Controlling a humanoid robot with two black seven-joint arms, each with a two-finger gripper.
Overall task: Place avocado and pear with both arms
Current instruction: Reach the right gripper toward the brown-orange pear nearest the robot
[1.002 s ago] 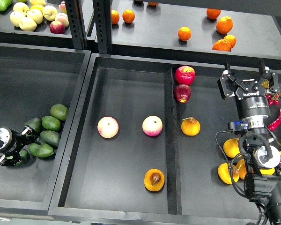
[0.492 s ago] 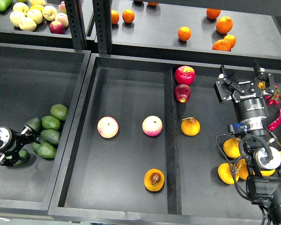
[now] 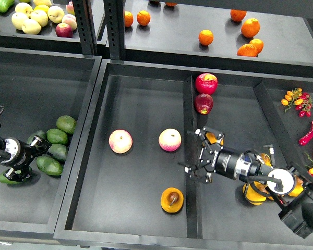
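Centrally, the tray (image 3: 141,229) holds pear (image 3: 172,200) and apples (image 3: 169,139).

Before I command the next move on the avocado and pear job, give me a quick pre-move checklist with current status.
1. Left gripper at the avocado pile: ok, it sits against the fruits.
2. Left gripper actually holding an avocado: cannot tell, its fingers blend into the dark fruit.
3. Right gripper open: ok, its fingers are spread over the tray divider.
4. Pear free to grasp: ok, it lies alone in the middle tray, brown spot up, in front of the right gripper.
5. Right gripper lined up on the pear: not ok, it is apart from it, closer to the stemmed orange fruit.
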